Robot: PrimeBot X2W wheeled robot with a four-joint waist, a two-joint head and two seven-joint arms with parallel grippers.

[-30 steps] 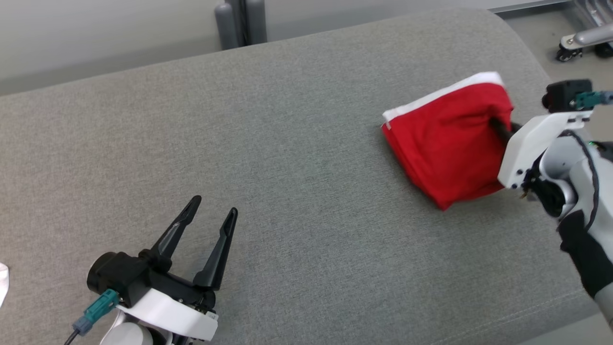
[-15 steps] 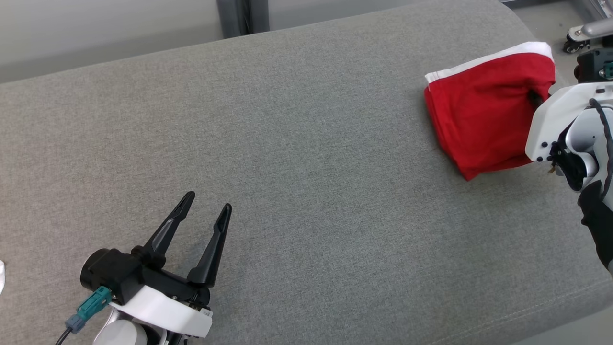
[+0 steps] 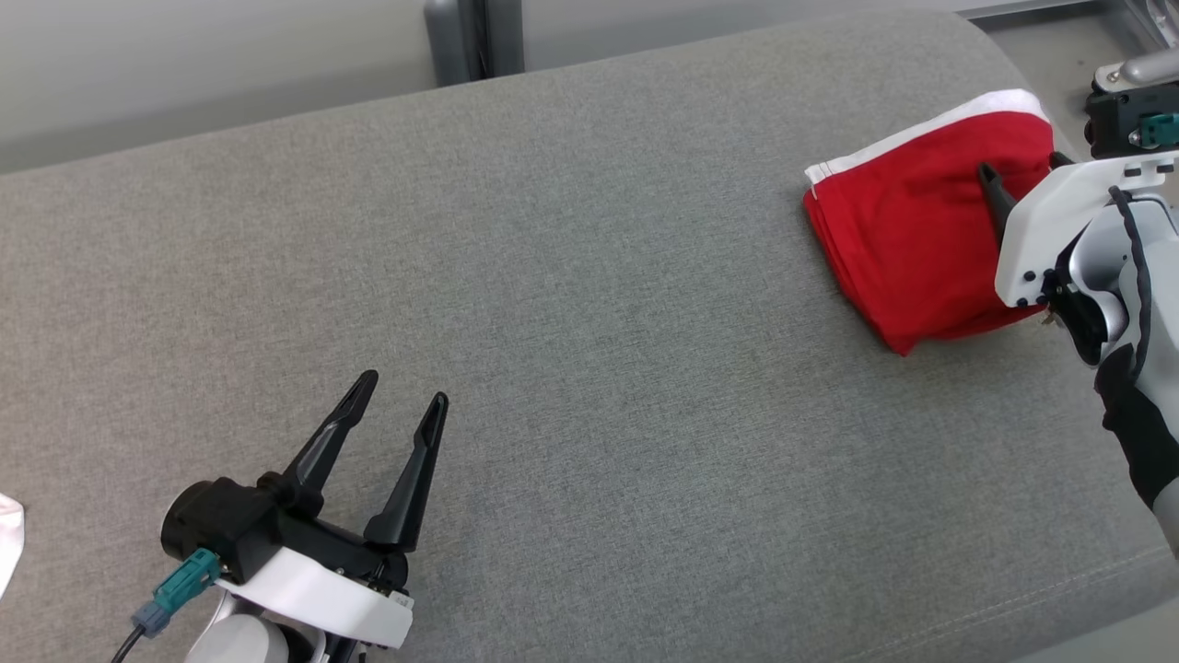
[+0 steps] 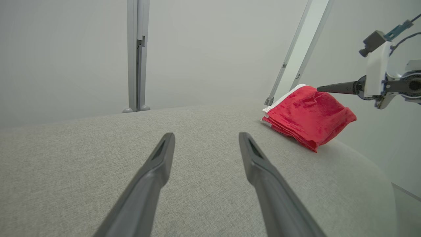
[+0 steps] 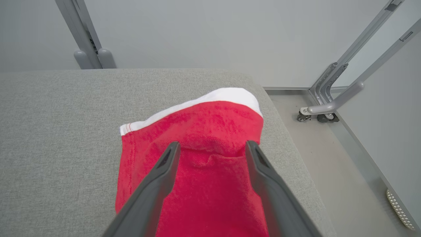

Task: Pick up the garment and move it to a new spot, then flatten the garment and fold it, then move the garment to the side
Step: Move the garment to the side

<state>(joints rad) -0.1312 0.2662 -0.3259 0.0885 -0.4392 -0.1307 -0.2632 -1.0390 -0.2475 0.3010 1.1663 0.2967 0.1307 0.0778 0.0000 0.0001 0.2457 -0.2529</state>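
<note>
Head view, right claw: the right gripper, which was pinched on the garment's edge a second ago, now has its jaws spread wide and has let go.
Head view, garment: the folded red garment lies at the upper right of the frame, near the right end of the grey cushion and further right than before.
Head view, left claw: the left gripper is at the lower left, jaws wide, holding nothing, unchanged.
Left wrist view: the garment is at the right of the frame, tilted, its right part still raised off the cushion, with one right finger above it.
Right wrist view: both fingers straddle the red cloth, which is free between them.
Meaning: the move to the side looks done, and what probably remains is drawing the arm back.
</note>
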